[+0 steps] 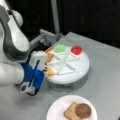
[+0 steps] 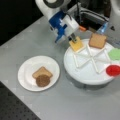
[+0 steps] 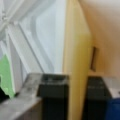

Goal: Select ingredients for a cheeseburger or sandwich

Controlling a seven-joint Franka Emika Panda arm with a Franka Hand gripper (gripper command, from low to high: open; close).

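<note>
Grey flat table (image 2: 30,42) under everything, dark behind. On it, big white round tray (image 2: 85,75) with raised white dividers making wedge pockets. Near it, white round plate (image 2: 25,75) with one tan square toast slice (image 2: 41,71) and dark-brown round patty (image 2: 42,80) lying partly over that toast.

Still on tray: second tan square toast slice (image 2: 97,40) in a far pocket, green lettuce leaf (image 2: 115,53) and red tomato disc (image 2: 113,70) at a front view's right edge.

White and blue gripper (image 2: 73,38) at tray's far left rim. Black fingers (image 3: 51,97) closed on yellow cheese square (image 3: 76,75), one finger each side, seen close in wrist view. Cheese (image 2: 76,44) tilted over its pocket; whether lifted or touching tray, cannot tell.
</note>
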